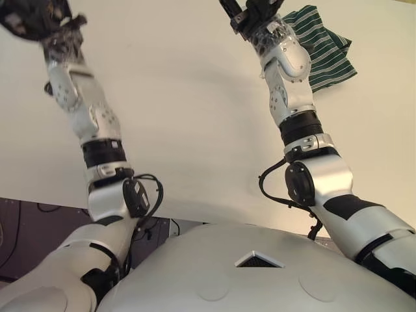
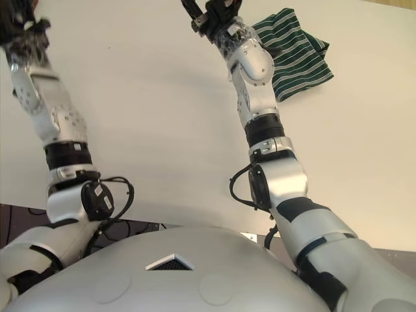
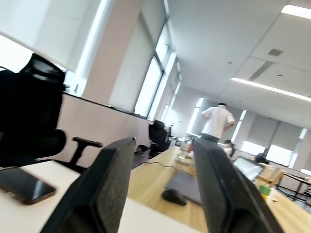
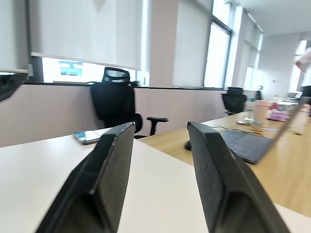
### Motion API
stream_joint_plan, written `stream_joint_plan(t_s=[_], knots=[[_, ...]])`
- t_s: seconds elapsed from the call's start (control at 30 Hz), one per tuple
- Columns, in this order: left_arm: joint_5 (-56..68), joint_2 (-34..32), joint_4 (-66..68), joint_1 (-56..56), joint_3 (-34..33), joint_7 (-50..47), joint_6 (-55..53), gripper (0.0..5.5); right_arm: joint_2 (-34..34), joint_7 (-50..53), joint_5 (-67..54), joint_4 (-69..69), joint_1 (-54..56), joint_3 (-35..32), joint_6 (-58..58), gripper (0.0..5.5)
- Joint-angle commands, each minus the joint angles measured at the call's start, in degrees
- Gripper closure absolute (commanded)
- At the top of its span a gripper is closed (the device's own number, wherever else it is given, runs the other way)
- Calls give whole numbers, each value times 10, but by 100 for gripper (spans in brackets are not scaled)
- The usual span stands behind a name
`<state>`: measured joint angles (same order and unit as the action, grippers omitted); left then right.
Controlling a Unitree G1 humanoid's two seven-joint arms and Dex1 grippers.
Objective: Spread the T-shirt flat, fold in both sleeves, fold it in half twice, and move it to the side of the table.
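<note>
The T-shirt is dark green with thin white stripes and lies folded into a compact bundle at the far right of the white table. My right gripper is raised just to the left of it, apart from the cloth. In the right wrist view the right gripper is open with nothing between its fingers. My left gripper is held up over the table's far left. It is also open and empty.
A dark phone lies near the table's far edge, with a black office chair behind it. Beyond stands a wooden desk with a laptop and a mouse. Bare tabletop stretches between the two arms.
</note>
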<state>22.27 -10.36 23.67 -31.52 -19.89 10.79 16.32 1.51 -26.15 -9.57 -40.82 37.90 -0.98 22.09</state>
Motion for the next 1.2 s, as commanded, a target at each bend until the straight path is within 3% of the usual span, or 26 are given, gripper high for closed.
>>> stream_joint_plan(t_s=[0.03, 0.17, 0.3, 0.5, 0.7, 0.83, 1.2], knots=[[-7, -6, 13, 3, 22, 33, -26, 339, -18, 42, -28, 105, -92, -43, -25, 351], [-9, -10, 10, 22, 28, 51, -48, 339, -59, 68, -55, 169, -140, -98, -55, 351], [-24, 12, -8, 39, 52, 48, -54, 339, -80, 98, -64, 164, -117, -123, -72, 351], [-37, 55, -31, 68, 94, 46, -67, 339, -68, 113, -64, 224, -178, -115, -102, 351], [-47, 92, -59, 115, 90, 5, -45, 339, -101, 82, -71, 200, -103, -111, -148, 351], [-58, 115, -78, 134, 104, -7, -41, 339, -105, 69, -72, 204, -113, -108, -164, 351], [-60, 123, -85, 141, 102, -20, -40, 339, -106, 56, -71, 226, -121, -101, -197, 351]])
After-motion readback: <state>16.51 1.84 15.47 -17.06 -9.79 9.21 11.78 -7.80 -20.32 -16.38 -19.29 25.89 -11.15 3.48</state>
